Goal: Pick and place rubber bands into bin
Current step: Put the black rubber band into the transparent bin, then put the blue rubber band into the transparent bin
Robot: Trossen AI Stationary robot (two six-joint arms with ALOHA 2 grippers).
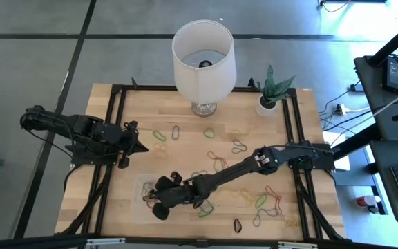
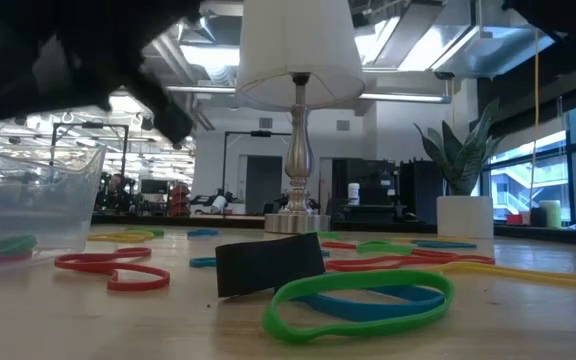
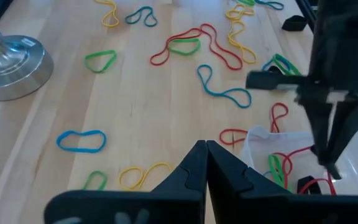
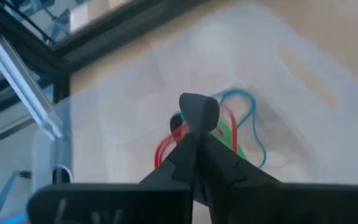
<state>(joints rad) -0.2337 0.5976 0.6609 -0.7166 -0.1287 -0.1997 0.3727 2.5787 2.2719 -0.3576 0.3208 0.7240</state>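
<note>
A: Item one, right gripper (image 4: 194, 134). It hangs over the bin (image 1: 146, 185) at the near left part of the table. Its fingers look almost together in its wrist view. Whether they grip a band, you cannot tell; red, green and blue rubber bands (image 4: 229, 127) lie on the bin floor under the tips.

B: How should I finish the drop?

A: Keep the tips inside the bin walls, part them fully, and lift straight up so nothing drags out over the rim. Check the fingers come away bare.

B: Item two, left gripper (image 3: 205, 163)?

A: Fingers shut, empty, waiting above the table's left side, near the bin.

B: Loose stock?

A: Many bands are scattered over the table (image 1: 185, 149), most toward the middle and right. A green band (image 2: 358, 300) lies closest in the low view.

B: Anything obscured?

A: The bin's clear walls barely show from overhead, the right arm covers part of it, and its full contents cannot be counted.
</note>
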